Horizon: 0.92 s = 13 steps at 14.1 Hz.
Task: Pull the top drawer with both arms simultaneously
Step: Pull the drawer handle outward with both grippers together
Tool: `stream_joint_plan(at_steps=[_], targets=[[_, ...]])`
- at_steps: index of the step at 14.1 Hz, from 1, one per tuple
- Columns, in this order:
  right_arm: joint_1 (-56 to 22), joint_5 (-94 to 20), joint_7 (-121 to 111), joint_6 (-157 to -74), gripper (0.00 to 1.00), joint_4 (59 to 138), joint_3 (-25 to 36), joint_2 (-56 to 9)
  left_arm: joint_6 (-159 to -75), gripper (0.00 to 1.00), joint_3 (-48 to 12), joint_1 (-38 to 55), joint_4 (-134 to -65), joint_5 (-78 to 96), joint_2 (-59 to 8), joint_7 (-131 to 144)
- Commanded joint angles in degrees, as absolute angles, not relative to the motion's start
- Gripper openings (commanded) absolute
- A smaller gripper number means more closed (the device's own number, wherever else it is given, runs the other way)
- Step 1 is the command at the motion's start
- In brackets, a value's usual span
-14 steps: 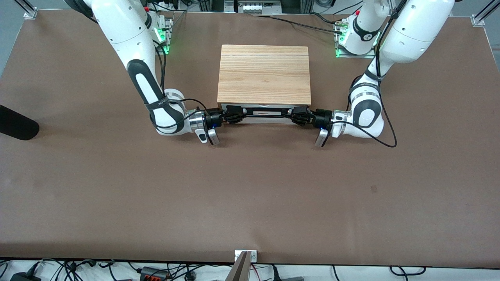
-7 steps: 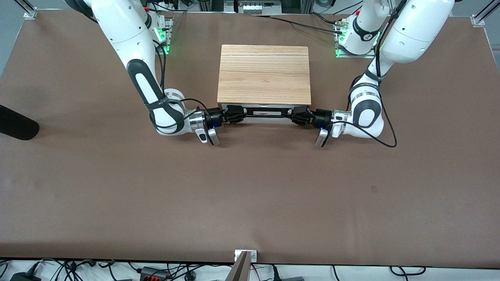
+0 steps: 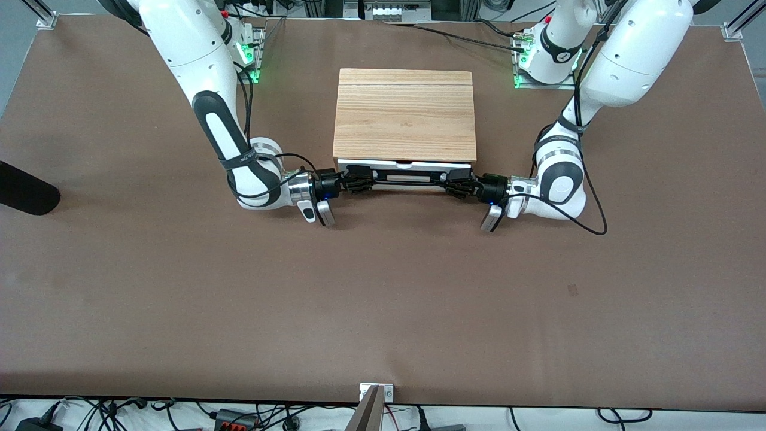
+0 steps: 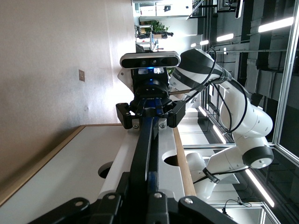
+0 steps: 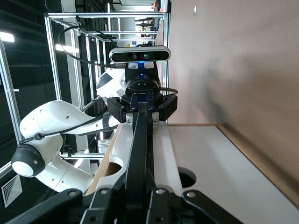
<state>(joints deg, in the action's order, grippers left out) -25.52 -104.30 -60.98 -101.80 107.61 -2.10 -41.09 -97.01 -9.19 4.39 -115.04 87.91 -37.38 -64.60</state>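
Two hands grip the black bar handle (image 3: 409, 181) of the top drawer (image 3: 404, 166), one at each end of it. This drawer has a white front panel with a small half-round notch on its top edge, and it stands out a little from the light-wood box (image 3: 404, 114) that houses it, toward the front camera. A thin white strip of the drawer's top edge shows below the box's lid in the front view.

At the handle end toward the right arm's end of the counter (image 3: 383, 299), the right hand (image 3: 358, 179) is pressed together on the bar. At the handle end toward the left arm's end of the counter, the left hand (image 3: 456, 181) pinches the bar in the same way. Both hands are held level, well above the counter, and point at each other along the handle.

From the left wrist view the bar (image 4: 142, 154) runs straight away to the right hand (image 4: 150, 112), which closes on it. From the right wrist view the bar (image 5: 139, 144) runs to the left hand (image 5: 141, 106) in the same manner.

The box stands in the middle of the brown counter, between the two arm bases, nearer to them than to the front camera. One black rounded object (image 3: 24, 188) lies at the counter edge by the right arm's end, well apart from the box.
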Motion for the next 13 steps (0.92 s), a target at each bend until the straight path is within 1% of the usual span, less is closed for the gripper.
stream_joint_plan(at_steps=[1, 9, 13], targets=[[-26.0, -104.4, -60.0, -102.0, 0.00, 102.6, -2.5, -43.7, -97.8, 0.01, -9.3, 4.5, -109.3, 89.8, -40.6, -66.1], [-24.3, -104.0, -59.7, -102.0, 0.00, 94.1, -1.9, -49.2, -98.0, 0.01, -8.9, 4.0, -103.4, 90.5, -44.6, -65.7], [-23.2, -103.3, -57.7, -102.0, 0.00, 90.5, -1.9, -50.9, -98.3, 0.01, -8.9, 3.7, -102.8, 90.4, -45.1, -65.3]])
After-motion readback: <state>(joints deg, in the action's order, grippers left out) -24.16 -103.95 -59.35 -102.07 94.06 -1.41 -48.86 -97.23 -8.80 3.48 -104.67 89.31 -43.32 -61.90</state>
